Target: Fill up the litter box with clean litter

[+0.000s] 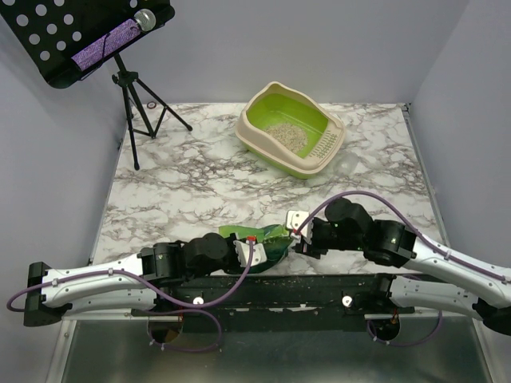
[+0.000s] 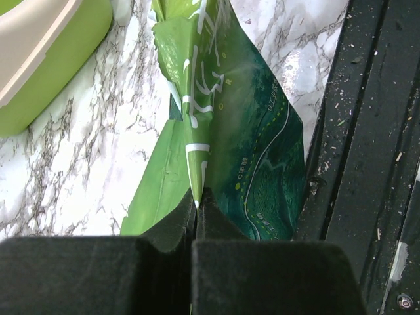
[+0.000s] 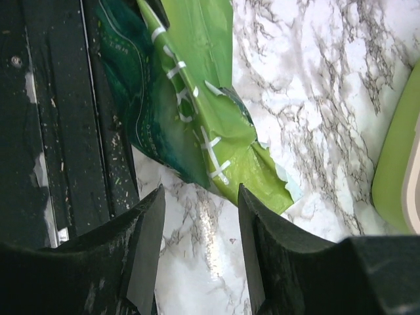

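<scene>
- Left wrist view: the left tool (image 2: 195,205) is pressed together on a folded edge of the green bag (image 2: 230,151), and the foil is pinched flat between the two dark pads.
- From that pinch the bag rises away from the tool, light green on one side of the fold and dark green with printed lines on the other.
- In the right wrist view the right tool (image 3: 200,197) is seen spread, with nothing held between its fingers (image 3: 147,230).
- The crumpled, torn end of the bag (image 3: 190,111) lies just ahead of that gap; whether it is touched cannot be told.
- From above, the bag (image 1: 267,239) is seen lying between the two tools, at the near edge of the marble bench (image 1: 200,175), beside the black rail (image 1: 319,287) that is speckled with stray grains.
- The litter box (image 1: 267,155) is set well apart from the tools, at the far side of the bench and turned at an angle.
- A small patch of clean litter (image 1: 287,137) is spread over part of its green floor.
- A black perforated stand (image 1: 80,32) on a tripod is placed at the far left corner.
</scene>
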{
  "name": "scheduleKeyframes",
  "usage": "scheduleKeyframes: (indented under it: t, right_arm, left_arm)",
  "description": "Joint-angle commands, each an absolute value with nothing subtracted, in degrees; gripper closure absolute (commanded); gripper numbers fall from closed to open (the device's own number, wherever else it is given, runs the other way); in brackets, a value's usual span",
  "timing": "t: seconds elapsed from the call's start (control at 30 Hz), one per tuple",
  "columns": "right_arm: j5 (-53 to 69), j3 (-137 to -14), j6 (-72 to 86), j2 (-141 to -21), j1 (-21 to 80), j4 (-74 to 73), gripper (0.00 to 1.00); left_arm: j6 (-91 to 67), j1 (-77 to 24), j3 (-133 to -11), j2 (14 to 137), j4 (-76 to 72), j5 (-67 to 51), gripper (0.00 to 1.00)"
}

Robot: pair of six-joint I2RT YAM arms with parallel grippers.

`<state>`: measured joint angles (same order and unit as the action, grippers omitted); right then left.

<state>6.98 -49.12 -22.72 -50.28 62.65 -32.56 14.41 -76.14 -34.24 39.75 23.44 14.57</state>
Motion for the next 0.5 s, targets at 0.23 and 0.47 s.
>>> scheduleKeyframes:
  t: [0.23,0.47]
  right_arm:
    - [6.3,-50.1,-27.5,-54.2,62.6,-32.8,0.44]
    - [5.7,-50.4,-29.7,-58.1,62.1,-28.7,0.44]
  left_arm:
    - [14.9,-75.7,-34.0,38.3,24.0,17.4,1.00]
    - [14.8,-75.8,-33.7,37.1,23.8,17.6,1.00]
